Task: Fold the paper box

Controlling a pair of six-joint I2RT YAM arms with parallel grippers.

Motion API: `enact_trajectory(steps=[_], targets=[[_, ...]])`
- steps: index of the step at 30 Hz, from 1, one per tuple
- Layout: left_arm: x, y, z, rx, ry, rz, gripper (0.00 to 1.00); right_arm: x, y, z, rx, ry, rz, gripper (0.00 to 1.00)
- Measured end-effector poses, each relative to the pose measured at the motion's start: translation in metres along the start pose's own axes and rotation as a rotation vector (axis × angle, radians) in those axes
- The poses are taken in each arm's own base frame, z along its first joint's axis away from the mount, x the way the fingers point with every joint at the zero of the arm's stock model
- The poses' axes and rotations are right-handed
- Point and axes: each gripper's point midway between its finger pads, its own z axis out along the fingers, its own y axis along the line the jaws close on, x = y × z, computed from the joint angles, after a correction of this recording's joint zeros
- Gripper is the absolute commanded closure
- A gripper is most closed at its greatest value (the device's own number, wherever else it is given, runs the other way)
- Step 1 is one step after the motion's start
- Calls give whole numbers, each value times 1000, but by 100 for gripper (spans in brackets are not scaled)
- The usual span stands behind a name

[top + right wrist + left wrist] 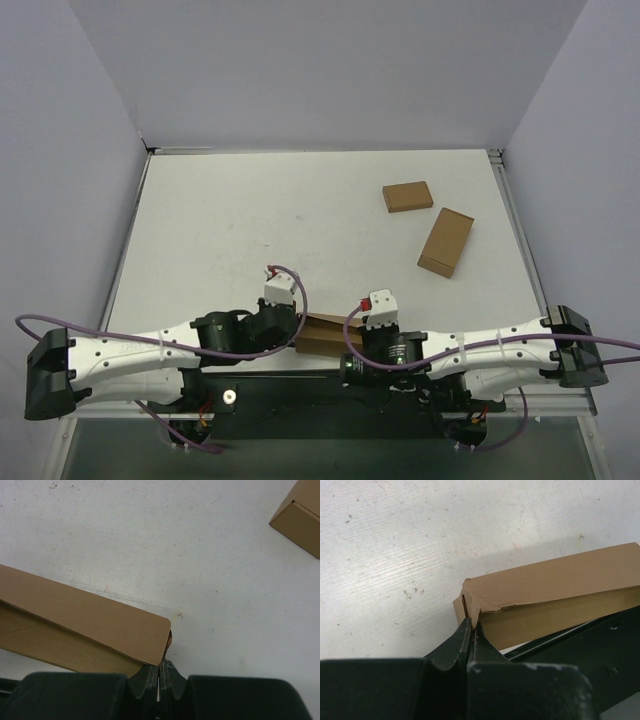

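White worktop [250,220] carries the box [325,335] at its near edge: plain brown card, long, shallow, partly folded. Light, stiff yet creasable, I judge; best taken by its end flaps. At its ends left gripper [470,630] and right gripper [161,672] sit pressed together; card nipped or not, unclear.

No text, label, brand, number or sign could be read in any view. The plain brown cardboard paper box [322,335] showed only bare, unprinted faces. So did the two smaller brown cardboard boxes [407,196] [446,242] and the scuffed white counter [250,230].
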Motion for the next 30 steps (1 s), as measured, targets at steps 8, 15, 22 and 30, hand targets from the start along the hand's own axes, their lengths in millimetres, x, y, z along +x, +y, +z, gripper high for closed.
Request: enact_trajectory(steps=[8, 15, 22, 30], targets=[[-6, -6, -18, 100, -28, 19, 66, 0, -4, 1, 60, -22, 14, 100], [-26, -16, -38, 206, -102, 47, 51, -2, 0, 1, 73, -21, 9, 100], [-26, -11, -37, 190, -97, 166, 48, -2, 0, 1, 83, -20, -4, 100], [-20, -8, -27, 144, -71, 233, 54, -1, 1, 0, 81, -20, -9, 100]])
